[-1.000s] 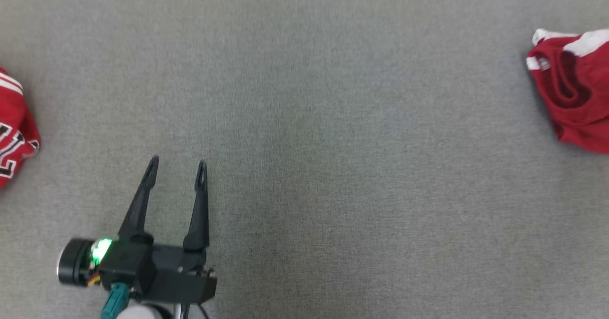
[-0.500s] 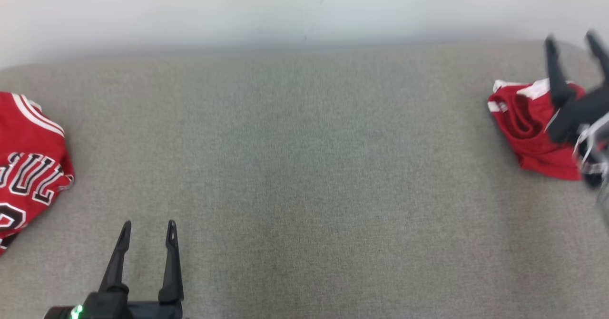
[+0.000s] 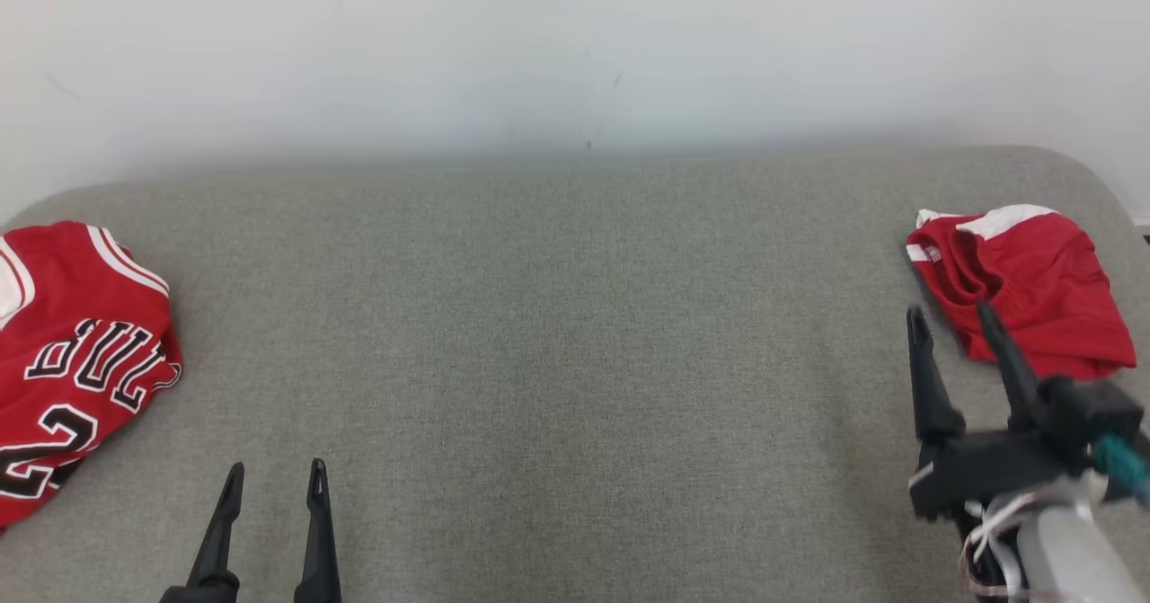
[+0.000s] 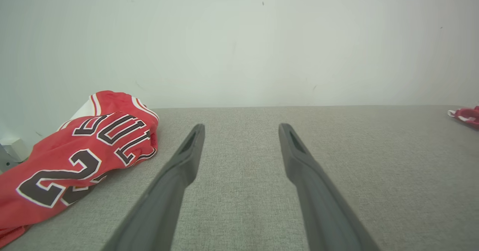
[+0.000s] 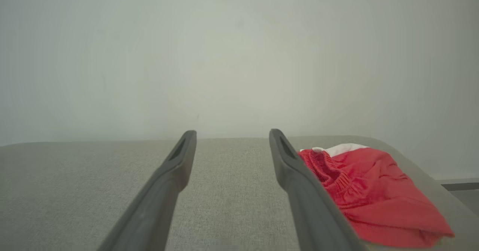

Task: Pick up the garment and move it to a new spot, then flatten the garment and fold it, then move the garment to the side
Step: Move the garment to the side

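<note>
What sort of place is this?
Probably an indoor test room for garment folding: wide grey fabric-covered surface against a bare white wall, red jersey at its left end, another red garment at its right.

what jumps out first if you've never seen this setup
Two splashes of red on a grey padded surface: a red jersey with black lettering at the left edge and a crumpled red-and-white garment at the far right. The open right gripper is near that garment, the open left gripper at lower left.

Head camera looks down on the grey surface (image 3: 575, 360); wrist cameras skim it toward the wall (image 4: 239, 37).
</note>
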Tool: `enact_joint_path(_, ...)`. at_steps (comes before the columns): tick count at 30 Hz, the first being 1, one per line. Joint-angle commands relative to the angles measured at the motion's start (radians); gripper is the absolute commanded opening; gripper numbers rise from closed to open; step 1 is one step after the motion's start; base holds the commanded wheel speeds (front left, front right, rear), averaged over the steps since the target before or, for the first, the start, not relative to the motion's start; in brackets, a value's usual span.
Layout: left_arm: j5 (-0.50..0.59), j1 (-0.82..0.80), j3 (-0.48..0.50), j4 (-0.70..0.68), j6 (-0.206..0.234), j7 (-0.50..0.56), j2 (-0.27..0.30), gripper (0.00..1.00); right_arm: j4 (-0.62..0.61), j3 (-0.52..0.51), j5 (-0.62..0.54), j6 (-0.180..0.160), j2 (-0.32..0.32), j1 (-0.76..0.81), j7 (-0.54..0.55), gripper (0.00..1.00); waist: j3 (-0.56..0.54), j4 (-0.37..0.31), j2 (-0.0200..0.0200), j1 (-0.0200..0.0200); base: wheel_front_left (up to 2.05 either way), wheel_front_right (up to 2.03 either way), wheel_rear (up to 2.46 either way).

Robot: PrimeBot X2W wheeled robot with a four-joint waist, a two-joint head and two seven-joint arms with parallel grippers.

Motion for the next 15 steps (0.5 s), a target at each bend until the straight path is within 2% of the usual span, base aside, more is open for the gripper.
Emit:
enact_joint_path(1, -0.012, 0.027, 0.0, 0.004, 0.011, -0.003, -0.001, 1.0, -0.049, -0.027, -0.036, -0.002, 0.034, 0.062, -0.001, 1.0, -0.017, -0.004, 0.0002, 0.0002, 0.0, 0.0, 0.0)
enact_joint_path(6, -0.017, 0.037, -0.005, 0.004, 0.027, -0.003, -0.001, 1.0, -0.15, -0.049, -0.081, -0.002, 0.117, 0.202, -0.001, 1.0, -0.035, -0.012, 0.0002, 0.0002, 0.0, 0.0, 0.0)
enact_joint_path(15, 0.003, 0.029, -0.026, 0.005, 0.036, -0.003, -0.001, 1.0, -0.217, -0.048, -0.115, -0.002, 0.162, 0.315, -0.001, 1.0, -0.047, -0.014, 0.0002, 0.0002, 0.0, 0.0, 0.0)
